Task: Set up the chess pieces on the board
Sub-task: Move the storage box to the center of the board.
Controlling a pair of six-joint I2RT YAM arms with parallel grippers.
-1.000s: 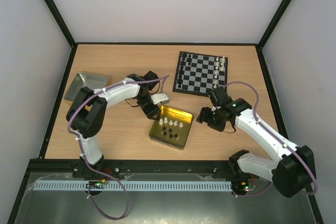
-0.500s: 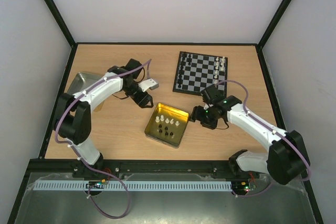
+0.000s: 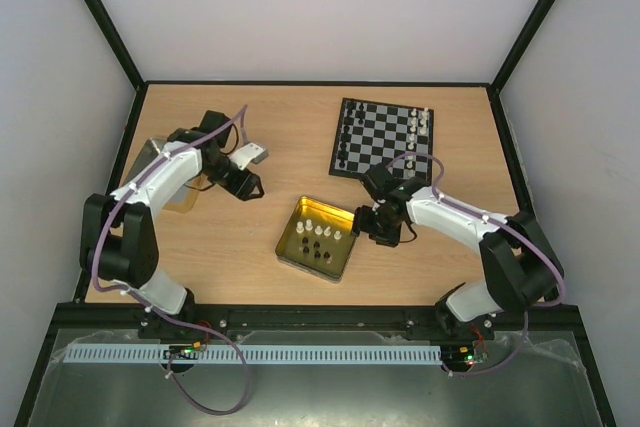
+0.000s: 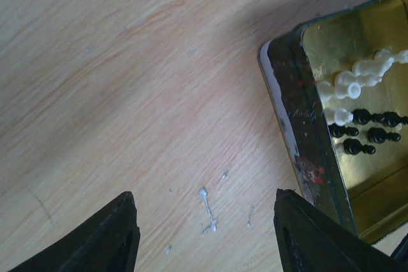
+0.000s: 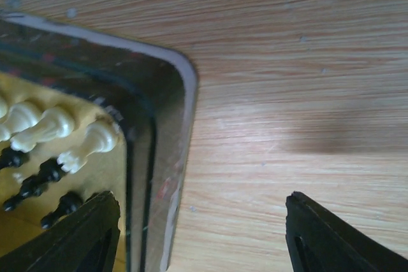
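The board lies at the back right, with black chess pieces along its left edge and white ones along its right. More pieces stand in a gold tin: white and black. My left gripper is open and empty over bare wood left of the tin; in its wrist view the tin's corner lies to the right. My right gripper is open and empty at the tin's right edge; in its wrist view the jaws straddle the rim.
A silver tin lid lies at the left edge, under the left arm. Black frame rails and white walls bound the wooden table. White pieces and black pieces sit close inside the tin's rim.
My left arm has swung left, away from the gold tin. My right arm has moved left, from below the board to the tin's right edge. Both grippers stay empty.
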